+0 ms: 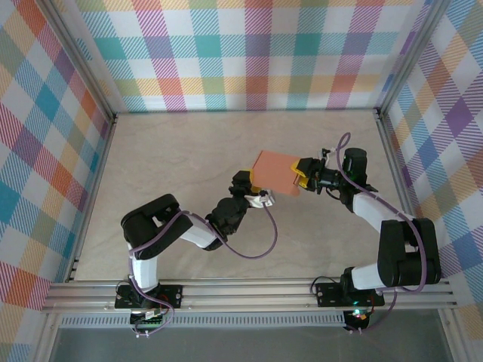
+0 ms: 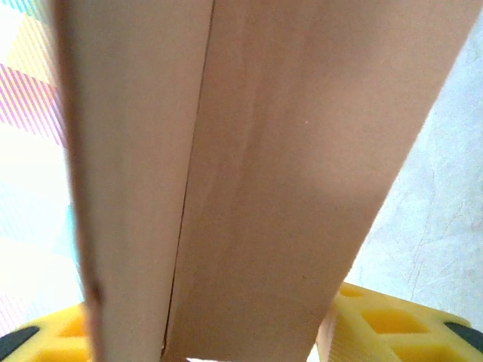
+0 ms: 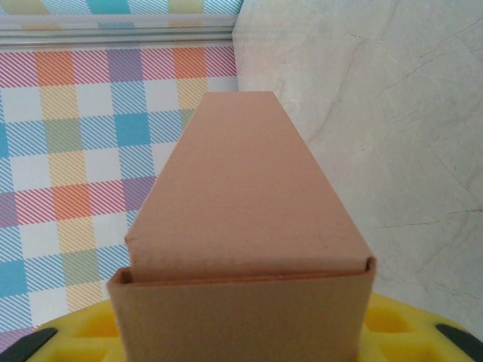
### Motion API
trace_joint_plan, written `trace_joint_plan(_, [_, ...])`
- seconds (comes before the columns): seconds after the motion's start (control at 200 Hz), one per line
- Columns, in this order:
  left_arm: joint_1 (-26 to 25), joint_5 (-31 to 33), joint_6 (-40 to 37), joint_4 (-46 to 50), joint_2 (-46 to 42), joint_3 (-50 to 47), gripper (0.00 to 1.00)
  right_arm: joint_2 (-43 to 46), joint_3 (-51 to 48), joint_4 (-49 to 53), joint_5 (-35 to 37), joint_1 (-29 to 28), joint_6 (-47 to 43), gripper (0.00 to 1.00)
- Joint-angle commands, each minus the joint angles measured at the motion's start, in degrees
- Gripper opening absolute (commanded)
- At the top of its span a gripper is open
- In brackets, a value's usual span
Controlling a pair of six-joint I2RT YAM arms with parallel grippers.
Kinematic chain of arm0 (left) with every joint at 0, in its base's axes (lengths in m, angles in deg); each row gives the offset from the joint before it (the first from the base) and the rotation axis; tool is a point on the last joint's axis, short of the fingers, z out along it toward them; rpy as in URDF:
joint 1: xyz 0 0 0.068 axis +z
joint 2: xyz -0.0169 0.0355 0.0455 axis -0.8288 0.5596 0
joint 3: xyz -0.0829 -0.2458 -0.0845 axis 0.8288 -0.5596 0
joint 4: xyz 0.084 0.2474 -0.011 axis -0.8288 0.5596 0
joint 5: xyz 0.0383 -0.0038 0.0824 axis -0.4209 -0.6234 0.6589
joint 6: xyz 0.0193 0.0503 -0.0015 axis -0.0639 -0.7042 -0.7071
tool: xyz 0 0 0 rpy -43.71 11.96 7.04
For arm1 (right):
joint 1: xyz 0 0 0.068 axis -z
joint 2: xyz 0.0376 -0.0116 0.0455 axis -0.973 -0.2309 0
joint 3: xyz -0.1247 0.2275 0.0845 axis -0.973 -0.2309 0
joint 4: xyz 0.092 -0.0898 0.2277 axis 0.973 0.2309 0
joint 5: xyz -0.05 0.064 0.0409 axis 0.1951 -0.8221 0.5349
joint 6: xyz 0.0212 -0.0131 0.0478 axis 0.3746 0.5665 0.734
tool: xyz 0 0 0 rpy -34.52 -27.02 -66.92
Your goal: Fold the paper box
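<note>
mid-table, above the arms: i hold the box (image 1: 274, 175) lifted off the pale table (image 1: 173, 151), a salmon-orange cardboard piece folded into a flat rectangular shape, hanging between my two grippers. my right gripper (image 1: 298, 175) has the box by its right end; seen from the right wrist, the yellow right fingers (image 3: 400, 324) sit on either side of the near end, clamped on it, and the box runs away from the camera toward the plaid wall (image 1: 249, 53), with its near end wrapped by a short cardboard band and a thin gap showing behind that band. my left gripper (image 1: 255, 190) reaches up from the lower left to the box's near-left corner. from the left wrist the cardboard stands close to the lens, a long crease running down it, and the yellow left fingers (image 2: 385, 324) flank it at the bottom, one on each side; whether they press the card or stand just beside it i cannot tell. the marbled tabletop shows past the box's right edge in that view, the bright wall past its left.
</note>
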Motion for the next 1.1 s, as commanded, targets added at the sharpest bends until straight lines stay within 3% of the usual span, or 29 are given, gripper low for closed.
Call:
trace_joint_plan(0.0, [0.8, 0.1, -0.1, -2.1, 0.6, 1.2, 0.46, 1.7, -0.1, -0.9, -2.1, 0.1, 0.3, 0.42])
trace_joint_plan(0.43, [0.8, 0.3, 0.0, 0.1, -0.3, 0.7, 0.41, 1.7, 0.7, 0.1, -1.6, 0.2, 0.0, 0.44])
trace_joint_plan(0.57, [0.8, 0.5, 2.8, 6.4, -2.7, 0.8, 0.40, 2.1, 1.1, 1.5, -1.1, 0.1, -0.8, 0.51])
trace_joint_plan(0.675, [0.9, -0.4, 5.4, 11.6, -5.1, 0.6, 0.38, 2.7, 1.5, 3.5, -0.3, 0.1, -2.1, 0.64])
trace_joint_plan(0.835, [1.4, -1.6, 11.0, 24.3, -10.2, 1.1, 0.38, 3.1, 2.3, 6.8, 1.0, 0.1, -4.6, 0.84])
trace_joint_plan(1.095, [4.3, -11.6, 21.7, 57.5, -19.2, 6.2, 0.40, 6.1, 5.0, 21.6, 8.4, 0.2, -18.3, 0.89])
